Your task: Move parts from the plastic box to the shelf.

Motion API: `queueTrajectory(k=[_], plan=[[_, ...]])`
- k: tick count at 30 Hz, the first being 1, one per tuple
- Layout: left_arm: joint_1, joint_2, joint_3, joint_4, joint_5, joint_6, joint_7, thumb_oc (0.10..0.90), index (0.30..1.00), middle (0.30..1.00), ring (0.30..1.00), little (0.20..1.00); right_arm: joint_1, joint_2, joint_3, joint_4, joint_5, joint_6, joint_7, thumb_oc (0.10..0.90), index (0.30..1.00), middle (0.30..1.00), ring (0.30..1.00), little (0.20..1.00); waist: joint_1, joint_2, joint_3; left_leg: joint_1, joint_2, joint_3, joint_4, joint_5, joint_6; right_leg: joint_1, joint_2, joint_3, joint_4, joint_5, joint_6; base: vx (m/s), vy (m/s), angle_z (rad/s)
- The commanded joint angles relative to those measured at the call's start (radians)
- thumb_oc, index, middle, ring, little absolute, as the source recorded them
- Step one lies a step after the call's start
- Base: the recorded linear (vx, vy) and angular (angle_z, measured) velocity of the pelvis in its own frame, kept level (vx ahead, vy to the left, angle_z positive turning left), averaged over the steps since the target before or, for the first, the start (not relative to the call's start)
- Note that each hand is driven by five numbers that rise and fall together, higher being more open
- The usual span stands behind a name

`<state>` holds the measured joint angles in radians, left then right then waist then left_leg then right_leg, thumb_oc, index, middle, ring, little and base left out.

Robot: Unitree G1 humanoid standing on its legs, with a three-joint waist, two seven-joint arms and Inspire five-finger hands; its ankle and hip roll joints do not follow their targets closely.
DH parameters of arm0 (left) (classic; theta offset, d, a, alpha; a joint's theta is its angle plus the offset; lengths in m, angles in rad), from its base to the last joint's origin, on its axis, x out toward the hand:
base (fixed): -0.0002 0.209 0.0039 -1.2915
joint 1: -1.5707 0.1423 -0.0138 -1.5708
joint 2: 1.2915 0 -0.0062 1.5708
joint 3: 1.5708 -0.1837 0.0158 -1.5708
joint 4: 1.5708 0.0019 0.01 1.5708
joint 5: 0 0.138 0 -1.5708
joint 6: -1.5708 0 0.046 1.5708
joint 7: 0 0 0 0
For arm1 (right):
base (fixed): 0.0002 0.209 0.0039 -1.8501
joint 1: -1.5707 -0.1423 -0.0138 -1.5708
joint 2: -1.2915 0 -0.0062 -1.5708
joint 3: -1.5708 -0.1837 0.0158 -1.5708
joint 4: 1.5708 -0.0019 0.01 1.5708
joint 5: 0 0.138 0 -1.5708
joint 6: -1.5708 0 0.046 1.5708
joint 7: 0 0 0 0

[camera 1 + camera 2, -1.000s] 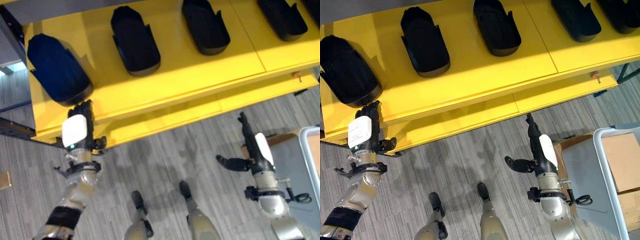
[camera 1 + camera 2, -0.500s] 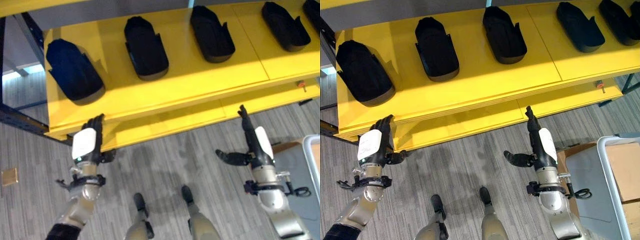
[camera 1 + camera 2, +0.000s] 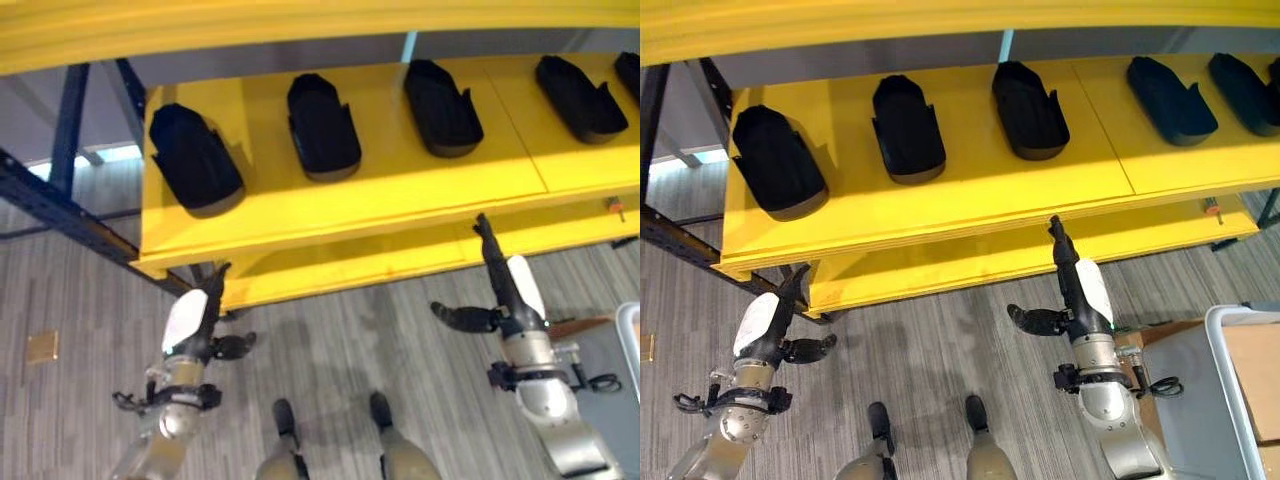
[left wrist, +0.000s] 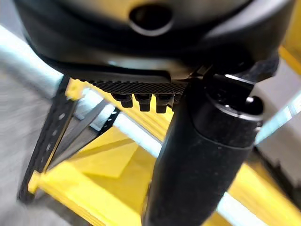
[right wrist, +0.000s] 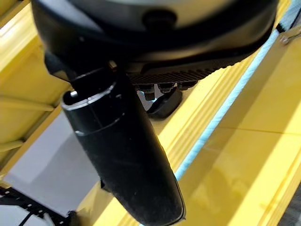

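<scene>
Below the shelf point(image 3: 340, 205), both your hands hang empty over the floor.
Your left hand point(image 3: 190, 322) and right hand point(image 3: 510, 290) point straight fingers up toward the shelf edge, thumbs splayed sideways; black parts point(image 3: 324, 127) sit well above them.

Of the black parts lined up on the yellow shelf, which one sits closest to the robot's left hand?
The leftmost black part, at the shelf's left end. It lies just above and beyond the open left hand; the others sit farther right along the row.
</scene>
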<state>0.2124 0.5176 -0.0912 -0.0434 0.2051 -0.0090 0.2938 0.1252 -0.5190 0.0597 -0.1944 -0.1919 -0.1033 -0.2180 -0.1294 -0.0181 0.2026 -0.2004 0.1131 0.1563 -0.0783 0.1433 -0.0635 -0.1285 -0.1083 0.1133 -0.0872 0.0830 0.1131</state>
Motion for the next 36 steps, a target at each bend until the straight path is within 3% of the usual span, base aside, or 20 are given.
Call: queueTrajectory(k=[1,8,20,24,26,27,28,30,31,34,36], plan=[[-0.043,-0.015,0.022,-0.022,-0.189,-0.118,-0.027,0.9,1.0,1.0,1.0,1.0,-0.023,-0.005,-0.056,-0.053,0.056,-0.065,-0.021,0.9,1.0,1.0,1.0,1.0,-0.011,-0.011,-0.129,-0.008,0.011,-0.013,0.09,-0.072,0.012,0.042,0.013,-0.015,0.01,-0.108,-0.01,0.0,0.016,0.06],[0.01,-0.084,0.021,-0.025,-0.529,-0.143,-0.167,0.9,1.0,1.0,1.0,1.0,0.009,0.03,-0.047,-0.059,0.112,-0.062,0.056,0.9,1.0,1.0,1.0,1.0,0.005,-0.007,-0.175,0.037,-0.012,-0.033,0.064,-0.082,0.029,0.067,-0.002,-0.013,0.01,-0.101,0.003,-0.01,0.04,0.04],[0.051,-0.051,0.106,-0.061,-0.459,-0.137,-0.152,0.9,1.0,1.0,1.0,1.0,-0.001,0.02,-0.078,-0.091,0.105,-0.06,0.107,0.9,1.0,1.0,1.0,1.0,0.041,-0.022,-0.173,-0.003,-0.084,-0.064,0.168,-0.169,0.085,0.076,-0.074,-0.028,0.029,-0.084,0.038,0.02,0.108,0.11],[0.031,-0.025,0.102,-0.06,-0.448,-0.135,-0.149,0.9,1.0,1.0,1.0,1.0,-0.026,0.027,-0.069,-0.091,0.1,-0.057,0.109,0.9,1.0,1.0,1.0,1.0,0.049,-0.011,-0.149,0.001,-0.113,-0.06,0.163,-0.182,0.119,-0.005,-0.101,-0.029,0.18,-0.054,0.052,0.01,0.199,0.05],[0.007,-0.005,0.097,-0.069,-0.439,-0.139,-0.14,0.9,1.0,1.0,1.0,1.0,-0.053,0.031,-0.05,-0.085,0.109,-0.06,0.105,0.9,1.0,1.0,1.0,1.0,0.052,-0.002,-0.112,0.008,-0.111,-0.042,0.151,-0.181,0.125,-0.075,-0.079,-0.075,0.28,-0.065,0.038,-0.05,0.187,-0.14],[-0.001,0.0,0.094,-0.076,-0.431,-0.14,-0.132,0.9,1.0,1.0,1.0,1.0,-0.058,0.033,-0.038,-0.082,0.112,-0.062,0.107,0.9,1.0,1.0,1.0,1.0,0.058,0.002,-0.097,0.02,-0.104,-0.023,0.144,-0.189,0.122,-0.105,-0.07,-0.146,0.315,-0.098,0.023,0.01,0.186,-0.42],[-0.018,-0.001,0.086,-0.076,-0.427,-0.142,-0.13,0.9,1.0,1.0,1.0,1.0,-0.06,0.031,-0.031,-0.071,0.119,-0.066,0.109,0.9,1.0,1.0,1.0,1.0,0.05,0.0,-0.086,0.037,-0.11,-0.009,0.128,-0.19,0.117,-0.137,-0.025,-0.197,0.322,-0.112,0.013,0.07,0.147,-0.68],[-0.021,-0.009,0.087,-0.074,-0.418,-0.14,-0.141,0.9,1.0,1.0,1.0,1.0,-0.047,0.024,-0.03,-0.063,0.131,-0.068,0.124,0.9,1.0,1.0,1.0,1.0,0.028,-0.004,-0.08,0.077,-0.124,0.008,0.087,-0.181,0.112,-0.176,0.103,-0.175,0.286,-0.118,0.001,0.15,0.075,-0.99],[-0.015,-0.022,0.087,-0.083,-0.406,-0.138,-0.15,0.9,1.0,1.0,1.0,1.0,-0.025,0.014,-0.027,-0.071,0.141,-0.071,0.131,0.9,1.0,1.0,1.0,1.0,0.017,-0.003,-0.083,0.105,-0.129,0.005,0.05,-0.173,0.109,-0.176,0.16,-0.13,0.231,-0.116,-0.025,0.23,0.009,-0.66],[-0.033,-0.043,0.055,-0.071,-0.407,-0.144,-0.154,0.9,1.0,1.0,1.0,1.0,-0.016,-0.001,-0.026,-0.081,0.132,-0.075,0.124,0.9,1.0,1.0,1.0,1.0,0.003,-0.001,-0.083,0.125,-0.131,-0.022,0.054,-0.184,0.1,-0.146,0.197,-0.01,0.211,-0.117,-0.048,0.16,-0.057,0.02],[-0.039,-0.053,0.04,-0.07,-0.411,-0.149,-0.156,0.9,1.0,1.0,1.0,1.0,-0.015,-0.009,-0.032,-0.085,0.127,-0.076,0.122,0.9,1.0,1.0,1.0,1.0,0.002,0.002,-0.087,0.121,-0.13,-0.025,0.065,-0.189,0.096,-0.148,0.204,0.02,0.211,-0.11,-0.053,0.11,-0.074,0.48]])
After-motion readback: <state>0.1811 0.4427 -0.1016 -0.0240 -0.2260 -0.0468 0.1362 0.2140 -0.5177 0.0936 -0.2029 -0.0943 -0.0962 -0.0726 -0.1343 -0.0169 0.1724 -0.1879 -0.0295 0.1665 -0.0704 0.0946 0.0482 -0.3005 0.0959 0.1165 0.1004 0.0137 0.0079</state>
